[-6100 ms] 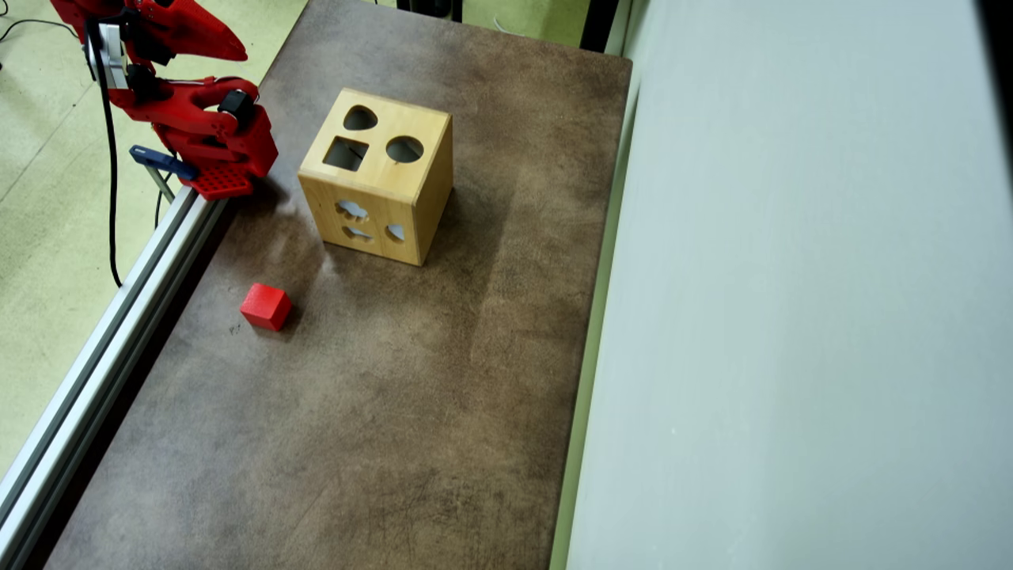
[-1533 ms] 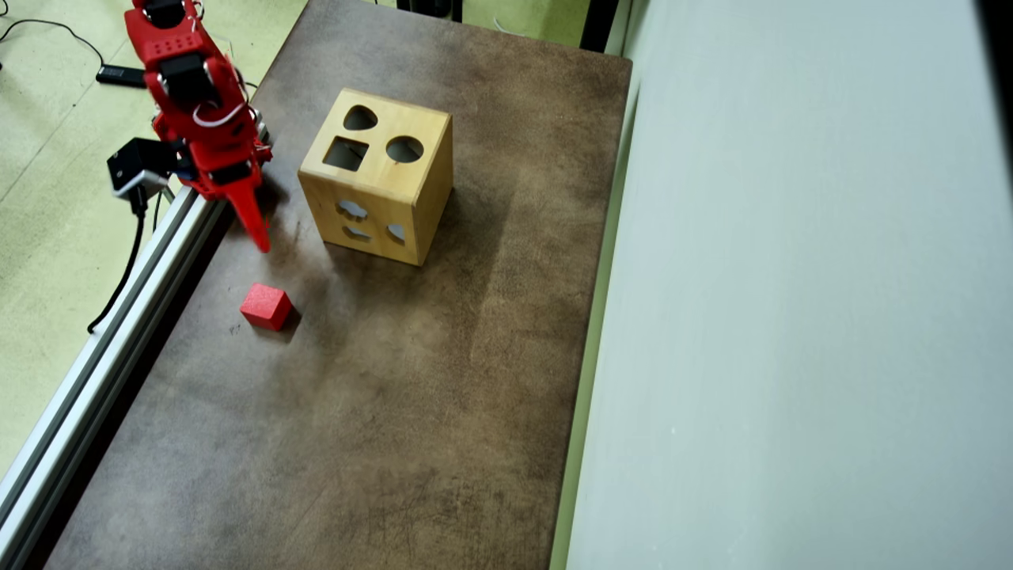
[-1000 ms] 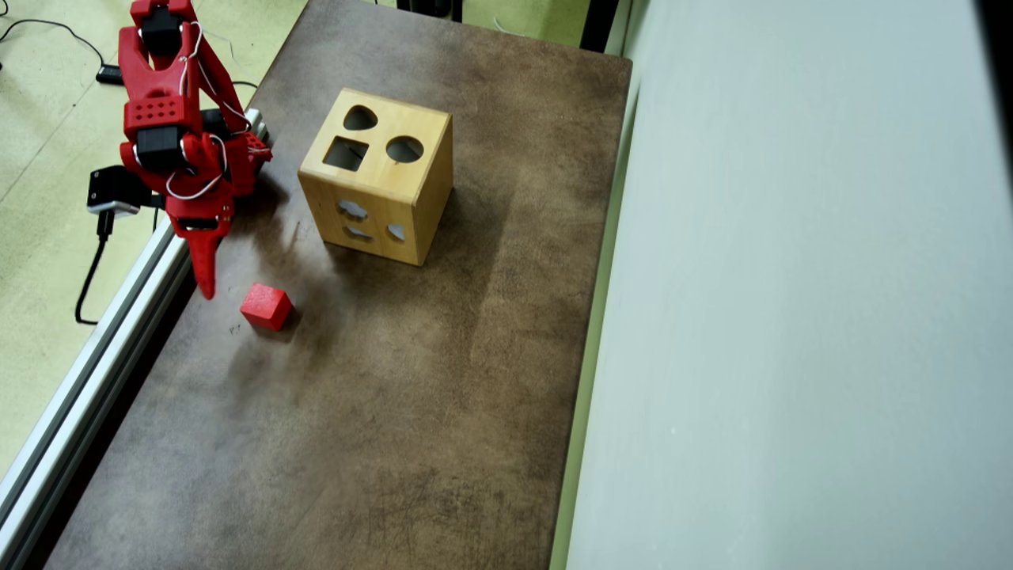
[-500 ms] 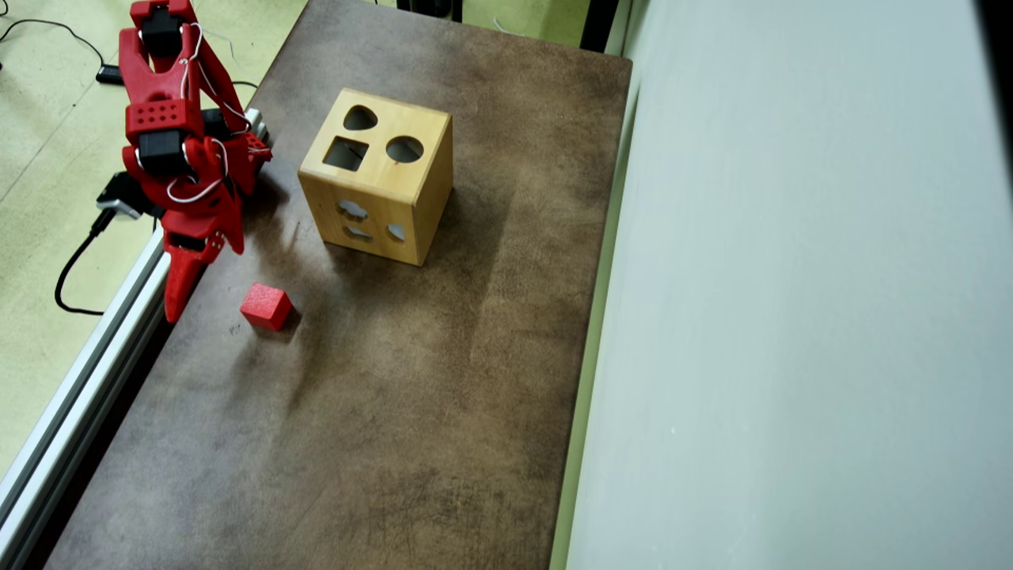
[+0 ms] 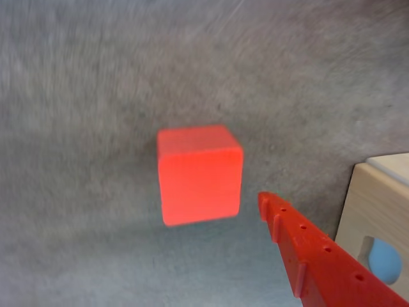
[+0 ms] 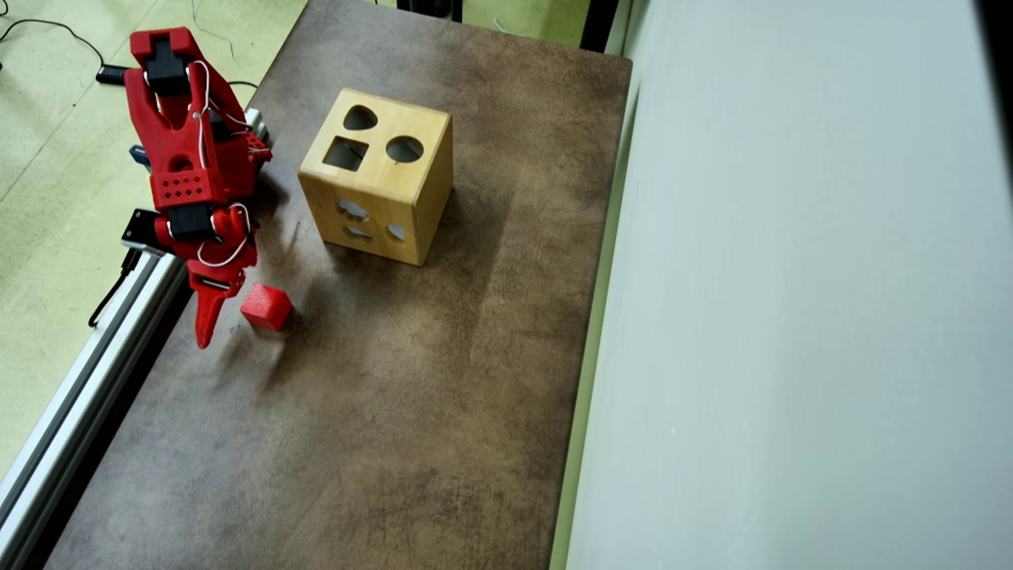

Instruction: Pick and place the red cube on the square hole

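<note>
The small bright-red cube [image 6: 266,306] lies on the brown desk [image 6: 411,412], just right of the red plastic tool [image 6: 204,336] in the overhead view. The tool's fingers are apart. The dark square hole [image 6: 346,153] tops the light wooden box [image 6: 411,202] nearby.

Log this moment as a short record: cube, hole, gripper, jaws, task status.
cube: red cube lies on the brown table, apart from the wooden box
hole: square hole in the box top, empty
gripper: gripper beside the cube, at its left in the overhead view, not holding it
jaws: open
status: cube not yet picked
</note>
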### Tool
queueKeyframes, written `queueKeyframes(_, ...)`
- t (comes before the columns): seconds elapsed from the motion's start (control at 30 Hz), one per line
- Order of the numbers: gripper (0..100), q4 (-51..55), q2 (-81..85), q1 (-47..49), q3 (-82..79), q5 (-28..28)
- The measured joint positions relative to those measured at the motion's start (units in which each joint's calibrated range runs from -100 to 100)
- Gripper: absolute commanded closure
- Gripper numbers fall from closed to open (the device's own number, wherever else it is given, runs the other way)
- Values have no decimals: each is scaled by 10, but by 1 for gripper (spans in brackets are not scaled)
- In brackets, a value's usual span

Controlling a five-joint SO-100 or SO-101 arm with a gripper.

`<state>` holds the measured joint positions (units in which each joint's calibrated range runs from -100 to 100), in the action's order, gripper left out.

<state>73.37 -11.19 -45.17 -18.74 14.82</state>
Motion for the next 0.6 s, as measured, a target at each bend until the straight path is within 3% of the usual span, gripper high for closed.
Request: queueKeyframes(0.6, 36, -2, -61, 34, 0, 0)
